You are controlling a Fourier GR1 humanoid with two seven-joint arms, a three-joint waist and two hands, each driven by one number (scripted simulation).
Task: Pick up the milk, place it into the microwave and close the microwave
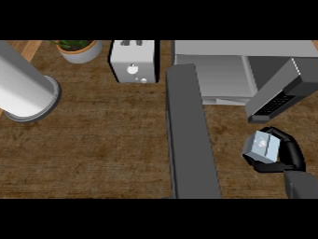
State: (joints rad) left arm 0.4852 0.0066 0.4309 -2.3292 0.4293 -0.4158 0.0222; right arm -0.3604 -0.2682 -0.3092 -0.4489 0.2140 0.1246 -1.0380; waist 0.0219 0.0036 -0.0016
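Milk is in the right hand, low right of the view. It's a small pale carton, and its top face shows between the black fingers. The fingers are curled round the carton from the right and from below, clamped on it. Grey forearm comes up from the bottom edge behind the hand.

Can't tell from this steep angle whether the carton sits on the worktop or is lifted off it.

Microwave is at the back right and the milk is not in it yet. Door is swung wide open, a long dark grey slab running from the microwave's left corner toward the bottom edge. Cavity shows light grey. Control panel, dark with a keypad, sits on the microwave's right side. The milk is just in front of that panel, right of the open door and apart from both.

Other things on the brown wood-grain worktop:
- white toaster, back centre, just left of the microwave
- potted plant in a pale pot, left of the toaster
- big pale grey cylinder, far left, slanting in from the top-left corner and ending in a darker rim
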